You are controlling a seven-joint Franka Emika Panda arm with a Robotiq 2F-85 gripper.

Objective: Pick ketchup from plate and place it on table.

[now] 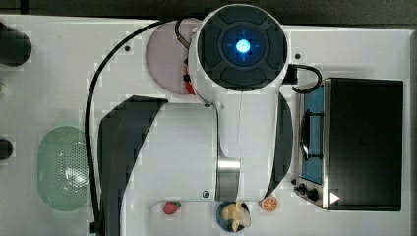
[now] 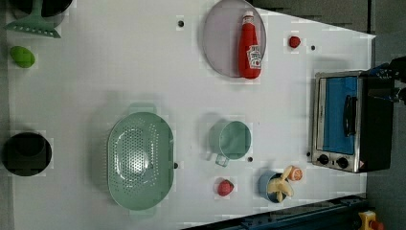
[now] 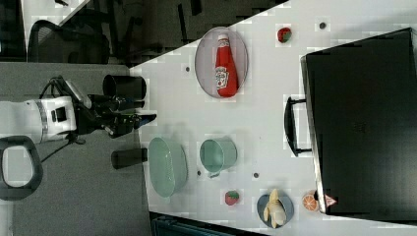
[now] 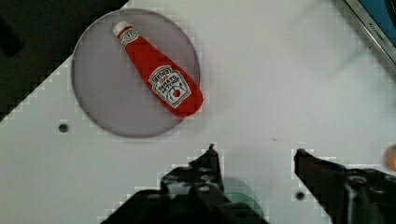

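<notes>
Matt plate [image 4: 102, 98] — glossy ketchup [image 4: 161, 77]

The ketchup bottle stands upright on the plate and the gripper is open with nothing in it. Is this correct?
Not fully. The ketchup lies on its side on the plate, as the wrist view shows. The gripper is indeed open and holds nothing.

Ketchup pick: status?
Pincer open, empty, high above table. Ketchup lying on plate, base past rim. Nothing blocking it.

The ketchup [image 4: 159, 70] label reads "Heinz Tomato Ketchup".
</notes>
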